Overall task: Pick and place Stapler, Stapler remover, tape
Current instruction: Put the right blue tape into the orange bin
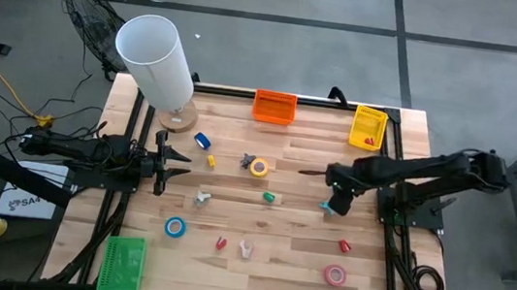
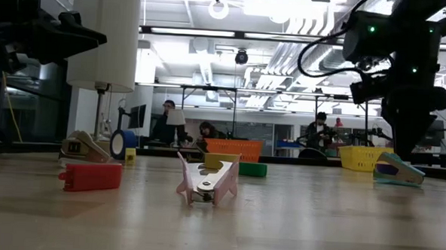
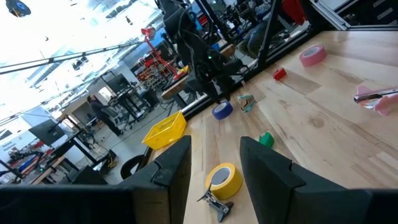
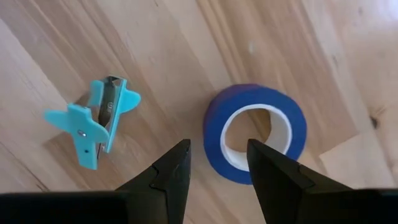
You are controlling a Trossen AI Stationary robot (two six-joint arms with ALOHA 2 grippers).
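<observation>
Right gripper [image 4: 217, 165]: fingers spread, poised over blue tape roll [image 4: 255, 132], teal staple remover [image 4: 96, 129] beside.
Left gripper [image 3: 214, 168]: fingers apart, empty.

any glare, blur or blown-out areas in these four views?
Low view: ceiling lights blown out, arms backlit to silhouettes, table sheen, pink stapler remover fairly sharp. Left wrist view: bright washed-out room behind, yellow tape clear. Right wrist view: even light, blue tape sharp, near fingers soft. High view: even light, soft shadows, no glare.
</observation>
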